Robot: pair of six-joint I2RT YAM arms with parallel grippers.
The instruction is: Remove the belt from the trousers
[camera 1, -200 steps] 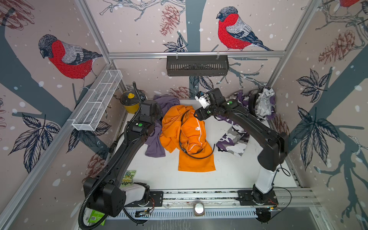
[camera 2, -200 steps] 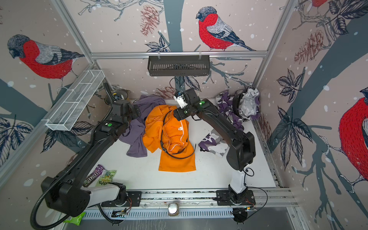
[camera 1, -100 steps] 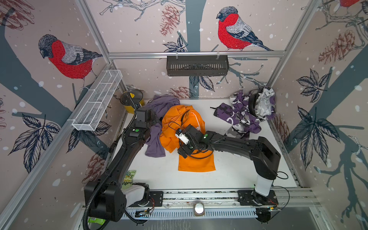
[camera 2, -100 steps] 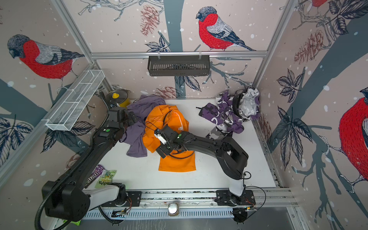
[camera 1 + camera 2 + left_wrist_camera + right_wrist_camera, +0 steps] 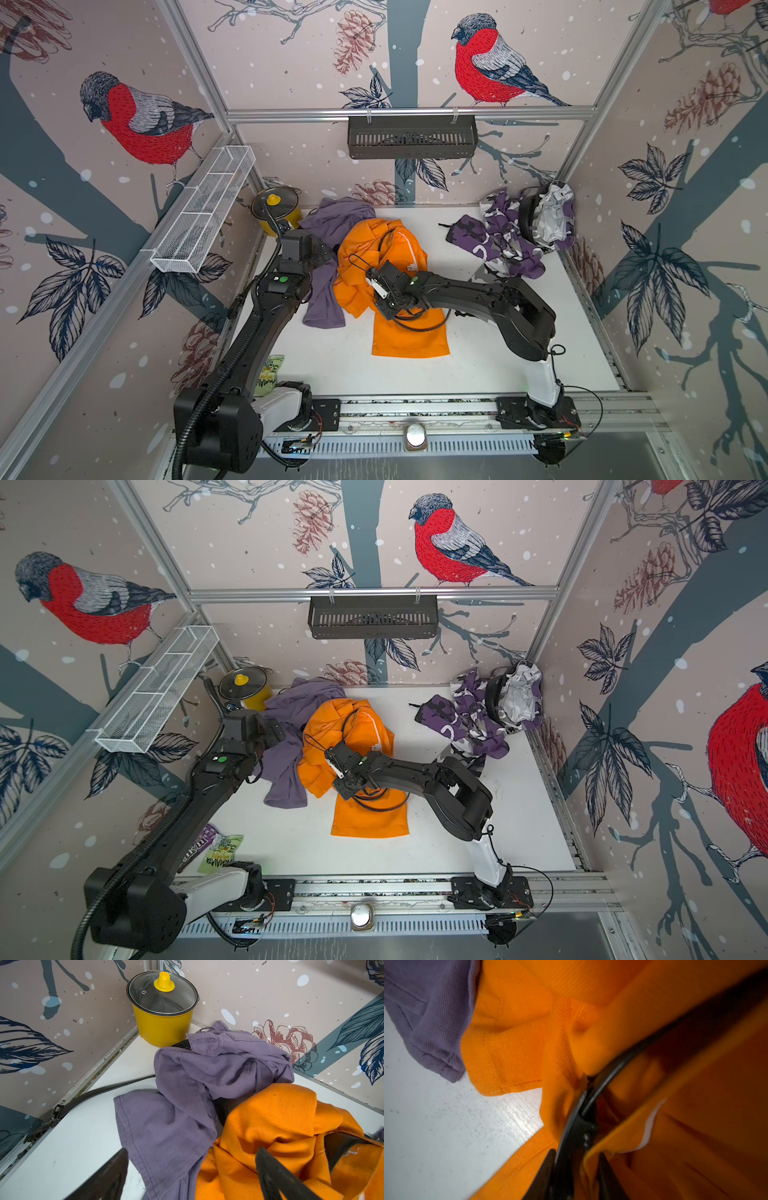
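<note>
Black belt [image 5: 577,1126] runs under folds of the crumpled orange cotton trousers [image 5: 409,345] in the middle of the white tabletop [image 5: 332,365], with a loose loop of it lying over one leg. The right tool [image 5: 576,1152] is clenched on the strap, seemingly to draw it free of the cloth. The left tool [image 5: 191,1178] hangs released above the orange cloth and a purple garment [image 5: 187,1084], probably placed to pin the trousers down.

A robot test cell in a lab is shown: a white tabletop [image 5: 332,365] is boxed in by aluminium profiles [image 5: 409,111] and bird-printed wall panels [image 5: 490,66]. A left arm [image 5: 257,332] and a right arm [image 5: 469,291] are bolted to a slotted rail [image 5: 415,405] at the front edge.
</note>
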